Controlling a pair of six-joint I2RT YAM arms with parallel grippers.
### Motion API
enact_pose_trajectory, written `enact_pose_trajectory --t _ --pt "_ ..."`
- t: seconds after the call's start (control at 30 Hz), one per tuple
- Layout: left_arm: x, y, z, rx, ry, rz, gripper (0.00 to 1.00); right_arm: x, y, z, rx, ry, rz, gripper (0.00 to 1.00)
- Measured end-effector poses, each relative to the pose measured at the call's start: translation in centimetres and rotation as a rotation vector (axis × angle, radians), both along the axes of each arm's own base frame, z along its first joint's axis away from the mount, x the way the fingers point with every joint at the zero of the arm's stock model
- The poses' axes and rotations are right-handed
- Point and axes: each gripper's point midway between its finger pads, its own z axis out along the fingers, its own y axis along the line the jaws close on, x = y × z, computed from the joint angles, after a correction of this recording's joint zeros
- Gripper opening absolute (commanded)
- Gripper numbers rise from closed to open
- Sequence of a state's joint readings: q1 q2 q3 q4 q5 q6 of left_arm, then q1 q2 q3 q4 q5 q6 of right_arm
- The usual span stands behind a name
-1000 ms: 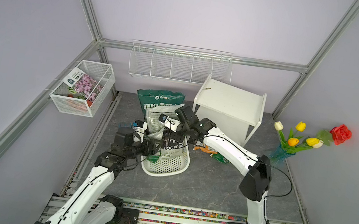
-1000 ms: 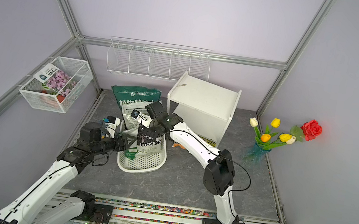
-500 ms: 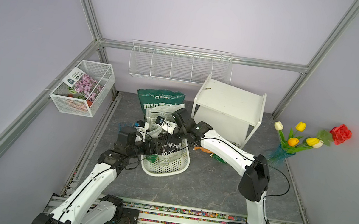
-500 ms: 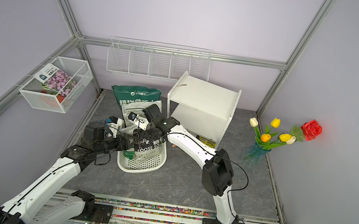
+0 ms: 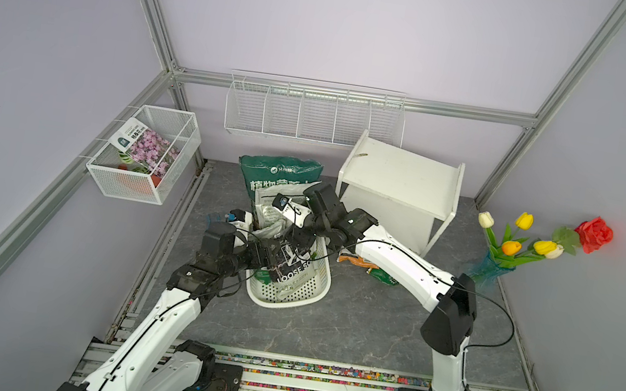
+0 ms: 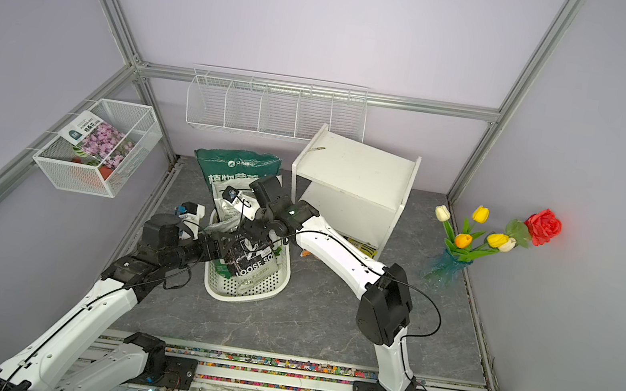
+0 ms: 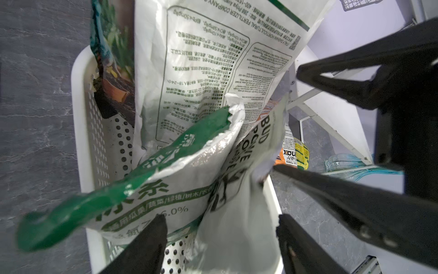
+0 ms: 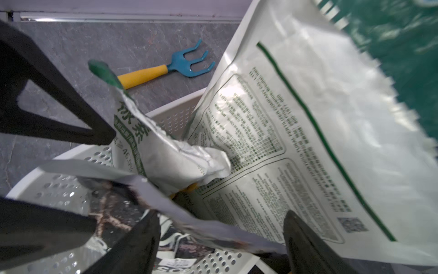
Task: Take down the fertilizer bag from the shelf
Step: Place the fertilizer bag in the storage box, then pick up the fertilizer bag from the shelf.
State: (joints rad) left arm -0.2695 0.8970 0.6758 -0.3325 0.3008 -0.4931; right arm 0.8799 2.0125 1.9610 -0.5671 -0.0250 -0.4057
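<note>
Above basket [image 5: 290, 295], right claw [image 8: 220, 218] now open

White shelf [image 5: 402, 176]; fertilizer bag [image 7: 180, 180] apparently green-white

Bright, even light, faint shadows in both top views; wrist views partly blurred.

Two robot arms are shown: left arm [image 5: 167, 317], right arm [image 5: 397, 264]. One white shelf [image 5: 403, 172] is counted. Three baskets are seen: one perforated basket [image 5: 290, 296], one long wire basket [image 5: 314, 117], one mesh box basket [image 5: 128, 181]. At least four bags are made out: large green bag [image 5: 281, 168], white printed bag [image 7: 213, 59], green-and-white bag [image 7: 170, 182], black soil bag [image 5: 294, 267]. One hand rake [image 8: 151, 71] and one vase [image 5: 487, 267] are seen.
</note>
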Motion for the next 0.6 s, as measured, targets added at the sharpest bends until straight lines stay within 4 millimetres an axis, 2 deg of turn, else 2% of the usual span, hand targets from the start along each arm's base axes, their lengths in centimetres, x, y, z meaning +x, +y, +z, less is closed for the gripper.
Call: enact_pose_trajectory --t 0.17,0.3,0.37,0.47,0.53,0.6 --pt "0.1 0.4 0.0 0.013 0.005 0.024 0.78 0.1 -0.6 3.0 0.033 -0.053 -0.011 0.84" --pt "0.5 1.0 1.0 0.034 -0.013 0.056 0.81 -0.5 -2.4 6.2 0.049 -0.119 -0.028 0.84" --pt "0.8 1.4 2.3 0.046 -0.042 0.075 0.83 -1.1 -3.9 7.7 0.048 -0.155 -0.041 0.84" --pt "1.5 1.9 5.4 0.061 -0.114 0.106 0.85 -2.2 -6.4 9.7 0.043 -0.209 -0.065 0.84" --pt "2.0 2.2 7.7 0.061 -0.166 0.122 0.85 -3.0 -8.2 10.4 0.03 -0.234 -0.083 0.82" --pt "2.6 2.2 9.5 0.054 -0.2 0.128 0.86 -3.7 -9.7 10.1 0.008 -0.244 -0.103 0.8"
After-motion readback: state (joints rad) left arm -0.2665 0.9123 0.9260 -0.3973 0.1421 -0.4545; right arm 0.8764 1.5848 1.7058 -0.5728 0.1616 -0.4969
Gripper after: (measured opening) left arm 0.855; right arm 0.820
